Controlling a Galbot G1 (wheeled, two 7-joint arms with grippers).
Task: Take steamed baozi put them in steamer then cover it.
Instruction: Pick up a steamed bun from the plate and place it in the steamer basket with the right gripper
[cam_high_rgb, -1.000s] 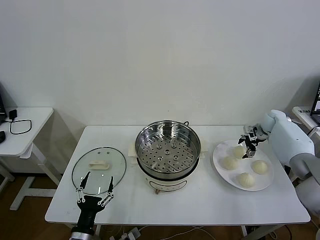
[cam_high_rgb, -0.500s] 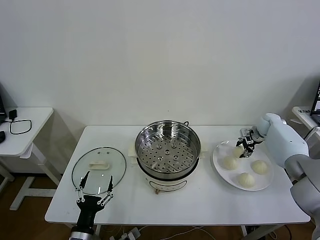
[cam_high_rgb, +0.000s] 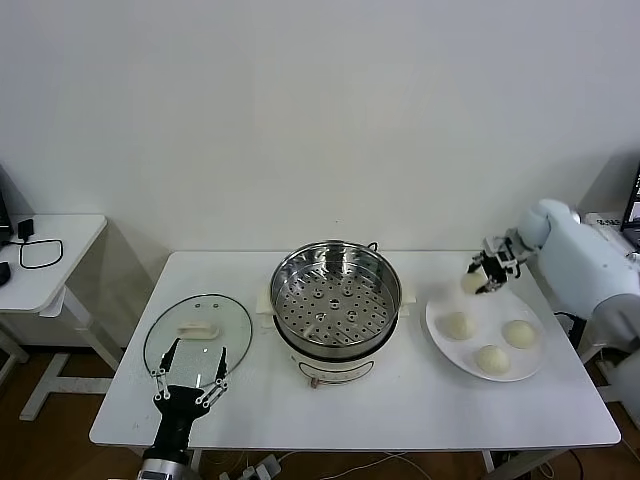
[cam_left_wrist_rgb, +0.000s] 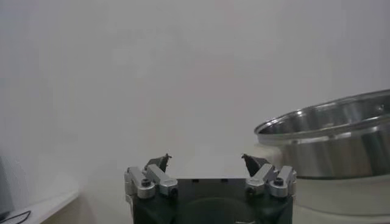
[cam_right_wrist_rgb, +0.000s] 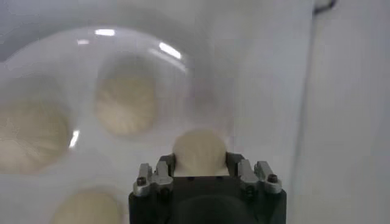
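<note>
1. Change: a second ago the right gripper (cam_high_rgb: 487, 273) sat low over the white plate (cam_high_rgb: 440, 325) with four buns on it. Now it is raised above the plate's far rim, fingers clenched on one baozi (cam_high_rgb: 472, 283). Three baozi (cam_high_rgb: 457, 326) are left on the plate.
2. Meaning: the first pick looks good, with the bun clear of the plate. My read is that the carry to the steamer (cam_high_rgb: 336, 296) comes next. The perforated tray is bare, so nothing has been loaded yet.
3. The cover (cam_high_rgb: 197, 333) is unmoved, flat on the table (cam_high_rgb: 400, 400) on the steamer's left side, handle up. Covering is the last step and a long way off.
4. The left gripper (cam_high_rgb: 189, 372) is parked at the table's near edge, over the lid's near rim, fingers spread wide and holding nothing. No change there.
5. The right wrist view confirms the grasp: the held bun (cam_right_wrist_rgb: 198, 151) sits squarely between the pads, with the plate (cam_right_wrist_rgb: 42, 61) and three others below it. The head view shows the bun only as a pale blob at the fingertips.
6. The left wrist view adds little: splayed fingertips (cam_left_wrist_rgb: 159, 162), and the steamer's steel wall (cam_left_wrist_rgb: 329, 143) off to one side. The lid is not visible there.
7. Only the head view gives the layout: steamer centre, plate to its right, cover to its left.
</note>
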